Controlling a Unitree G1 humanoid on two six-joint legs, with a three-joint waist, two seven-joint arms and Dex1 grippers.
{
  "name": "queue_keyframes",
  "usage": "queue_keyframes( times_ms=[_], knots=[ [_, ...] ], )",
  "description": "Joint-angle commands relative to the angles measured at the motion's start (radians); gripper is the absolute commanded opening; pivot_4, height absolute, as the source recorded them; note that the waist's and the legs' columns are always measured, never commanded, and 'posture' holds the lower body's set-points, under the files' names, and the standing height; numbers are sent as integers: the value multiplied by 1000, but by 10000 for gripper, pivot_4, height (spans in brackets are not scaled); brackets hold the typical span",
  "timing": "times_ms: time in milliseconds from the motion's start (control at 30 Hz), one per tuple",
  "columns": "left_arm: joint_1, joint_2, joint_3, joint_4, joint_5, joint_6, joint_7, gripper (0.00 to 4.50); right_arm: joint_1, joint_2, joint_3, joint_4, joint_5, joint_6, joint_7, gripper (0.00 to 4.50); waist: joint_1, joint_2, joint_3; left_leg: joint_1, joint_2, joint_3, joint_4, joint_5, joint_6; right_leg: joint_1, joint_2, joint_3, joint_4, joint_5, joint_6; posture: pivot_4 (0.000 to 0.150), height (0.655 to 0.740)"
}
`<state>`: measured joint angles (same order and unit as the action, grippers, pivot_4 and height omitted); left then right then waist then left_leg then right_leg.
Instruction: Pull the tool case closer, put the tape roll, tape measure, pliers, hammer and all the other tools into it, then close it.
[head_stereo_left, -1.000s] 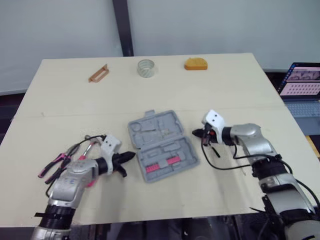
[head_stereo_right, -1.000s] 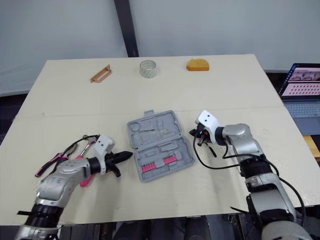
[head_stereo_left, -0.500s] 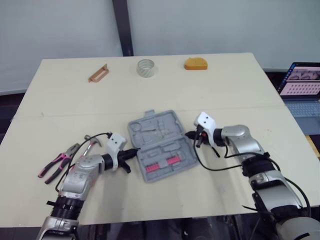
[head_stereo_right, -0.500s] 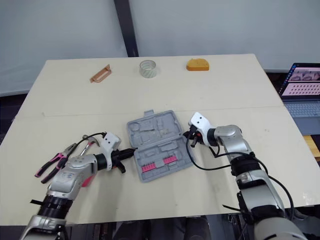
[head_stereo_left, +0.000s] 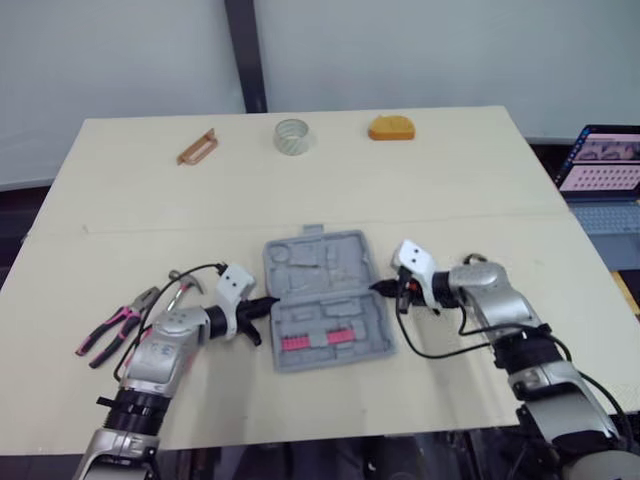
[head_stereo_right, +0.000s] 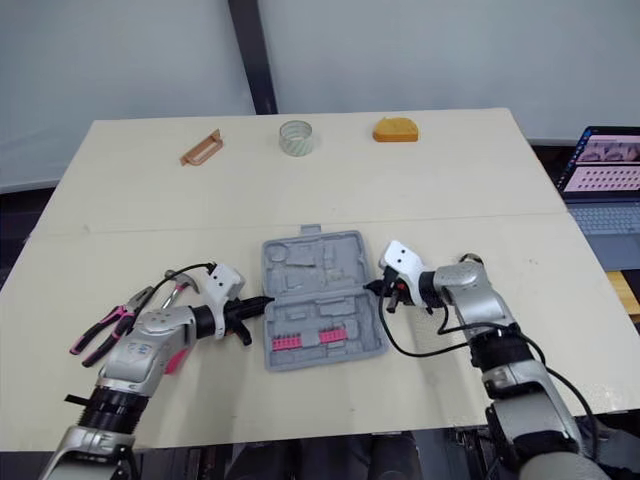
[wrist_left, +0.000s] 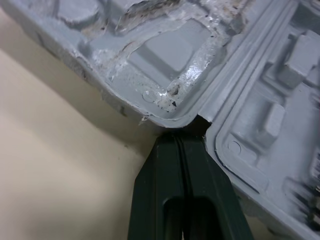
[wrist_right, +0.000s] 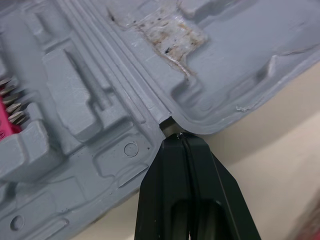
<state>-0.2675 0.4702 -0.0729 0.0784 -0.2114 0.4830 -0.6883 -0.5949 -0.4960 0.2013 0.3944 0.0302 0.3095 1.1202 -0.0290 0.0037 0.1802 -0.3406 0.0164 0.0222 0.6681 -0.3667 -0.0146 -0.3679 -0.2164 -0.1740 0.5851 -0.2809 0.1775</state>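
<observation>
Left gripper is shut tight with nothing in it, and its tip pokes into the hinge notch on one side of the tool case. Right gripper is shut and empty too, with its tip at the notch on the other side. The gray case lies open and flat, near the front middle of the table. It looks like light, hard plastic that slides easily, so holding it at both hinge ends seems best. The pliers and hammer lie just left. Far back sit the tape roll, an orange block and a thin brown tool.
</observation>
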Motion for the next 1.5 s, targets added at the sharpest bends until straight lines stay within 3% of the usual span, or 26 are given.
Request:
queue_keyframes(
  times_ms=[33,500,733,1500],
  knots=[
    [47,3,-52,-55,5,20,-34,0,34,4,16,-108,48,30,44,491,0,0,0,0,0,0,0,0,0,0,0,0,0,0,0,1500,7400],
    [232,95,-47,-303,-44,150,-78,0,286,-107,4,-511,165,251,64,491,5,0,0,1,0,0,0,0,0,1,0,1,0,0,0,1500,7400],
    [307,132,-61,-371,-50,181,-88,0,373,-154,6,-618,210,316,55,491,10,0,0,1,0,1,0,-1,0,0,0,2,-1,0,0,1500,7400],
    [401,180,-67,-474,-83,240,-95,0,445,-196,38,-655,253,338,59,491,31,0,-1,2,0,3,0,-1,0,0,0,4,-2,0,0,1500,7400]
  ],
)
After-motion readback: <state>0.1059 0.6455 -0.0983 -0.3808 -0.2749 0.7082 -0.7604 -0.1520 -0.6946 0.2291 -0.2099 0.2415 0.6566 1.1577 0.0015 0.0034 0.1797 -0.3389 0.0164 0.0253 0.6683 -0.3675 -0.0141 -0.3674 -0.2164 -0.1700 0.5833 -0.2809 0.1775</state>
